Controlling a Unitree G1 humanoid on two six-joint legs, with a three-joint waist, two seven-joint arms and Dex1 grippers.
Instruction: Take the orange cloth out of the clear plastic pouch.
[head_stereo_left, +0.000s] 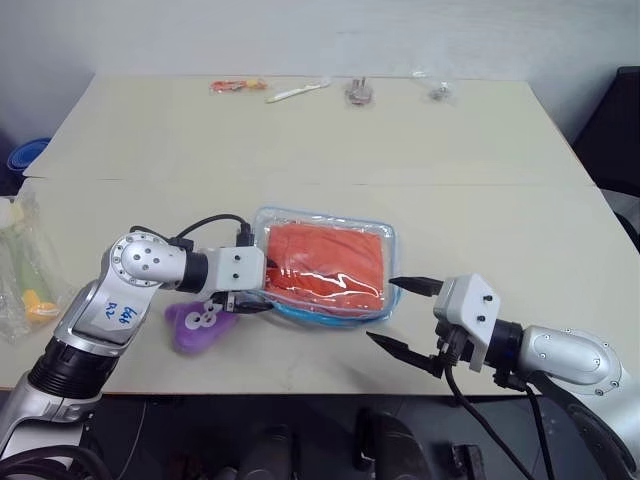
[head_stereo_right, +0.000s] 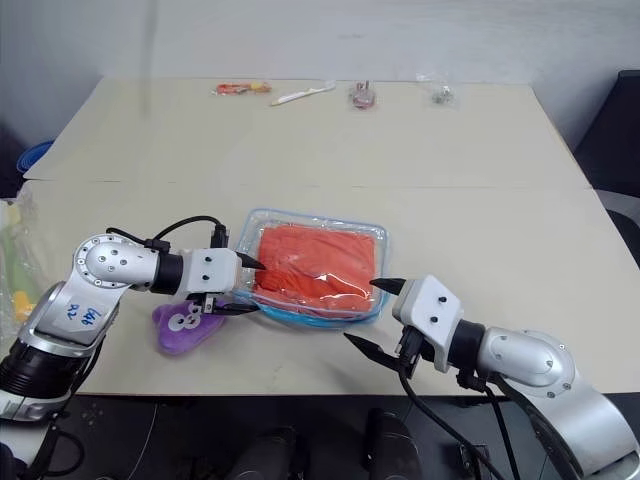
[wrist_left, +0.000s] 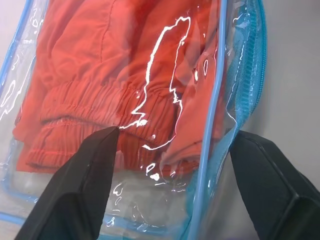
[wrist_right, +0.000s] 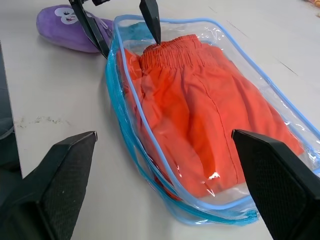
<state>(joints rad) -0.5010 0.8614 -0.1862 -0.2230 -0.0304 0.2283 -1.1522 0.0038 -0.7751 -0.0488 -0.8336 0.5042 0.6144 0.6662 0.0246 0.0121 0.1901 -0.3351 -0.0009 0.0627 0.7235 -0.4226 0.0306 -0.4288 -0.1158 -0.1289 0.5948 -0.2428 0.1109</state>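
The clear plastic pouch (head_stereo_left: 322, 316) with light blue trim lies flat in the middle of the near table half. The orange cloth (head_stereo_left: 330, 262) is folded inside it, its elastic waistband (wrist_left: 100, 100) towards my left gripper. My left gripper (head_stereo_left: 268, 286) is open at the pouch's left end. One finger (wrist_right: 150, 15) rests over the top face at the waistband, and the other (wrist_right: 90, 25) stands outside the blue edge. My right gripper (head_stereo_left: 381, 309) is open just off the pouch's right front corner, with nothing between its fingers.
A purple plush toy (head_stereo_left: 195, 325) lies under my left wrist, left of the pouch. A clear bag with a yellow-green toy (head_stereo_left: 22, 275) sits at the table's far left. Small items (head_stereo_left: 297, 92) line the far edge. The table's front edge is close behind both grippers.
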